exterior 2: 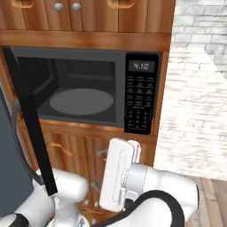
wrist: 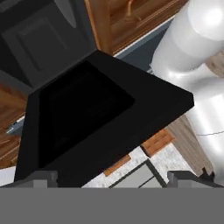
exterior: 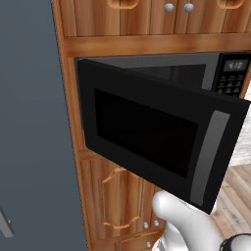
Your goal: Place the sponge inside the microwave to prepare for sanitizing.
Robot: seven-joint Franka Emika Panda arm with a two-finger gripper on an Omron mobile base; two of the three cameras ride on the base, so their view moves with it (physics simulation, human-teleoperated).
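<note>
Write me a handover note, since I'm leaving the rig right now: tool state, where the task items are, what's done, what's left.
Tool: its fingertips stand apart with nothing between them, just to the right of the swung-out door, so open and empty.
Microwave: its door is open, hinged at the left; the turntable inside is bare.
Sponge: I can't place it from these views.
Done: door opened.
Left: find the sponge, grasp it and set it on the turntable.
</note>
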